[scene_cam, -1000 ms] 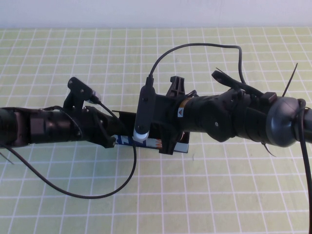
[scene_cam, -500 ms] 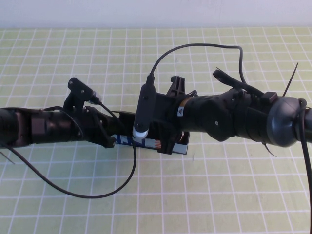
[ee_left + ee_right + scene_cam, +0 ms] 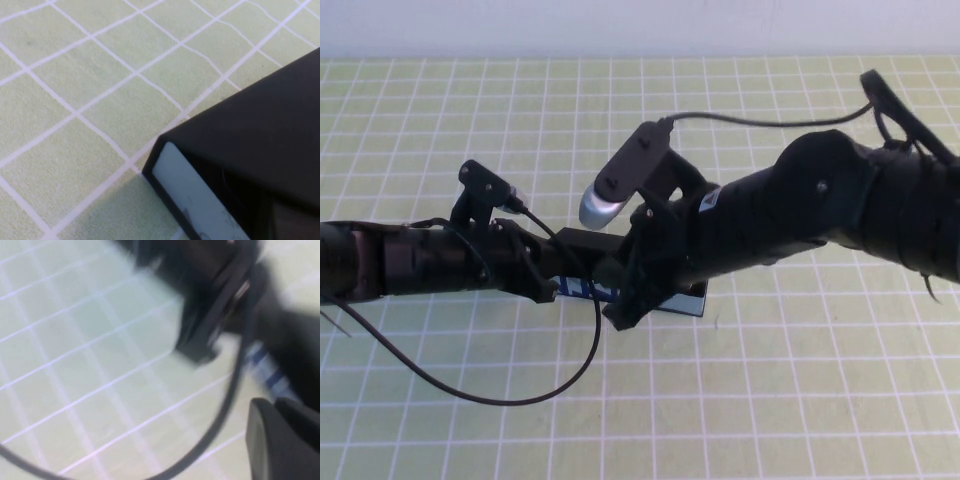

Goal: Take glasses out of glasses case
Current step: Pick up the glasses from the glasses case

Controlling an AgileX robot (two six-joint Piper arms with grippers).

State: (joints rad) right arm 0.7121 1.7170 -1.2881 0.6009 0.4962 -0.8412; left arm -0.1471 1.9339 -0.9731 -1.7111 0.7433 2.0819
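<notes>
Right pincer (image 3: 625,300) rolled, hiding glasses case (image 3: 685,300); left pincer (image 3: 552,285) alongside

The left arm lay low and level from the left, its left gripper (image 3: 552,283) at the table's middle. The right arm came in from the right, sloping down leftward, its wrist rolled, the right gripper (image 3: 625,305) higher than the left one.

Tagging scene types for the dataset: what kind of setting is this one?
Likely a lab test bench, not a home. A table under a green grid-patterned mat, a bare pale wall behind, and only the glasses case on it, with the left gripper and right gripper both at the case.
</notes>
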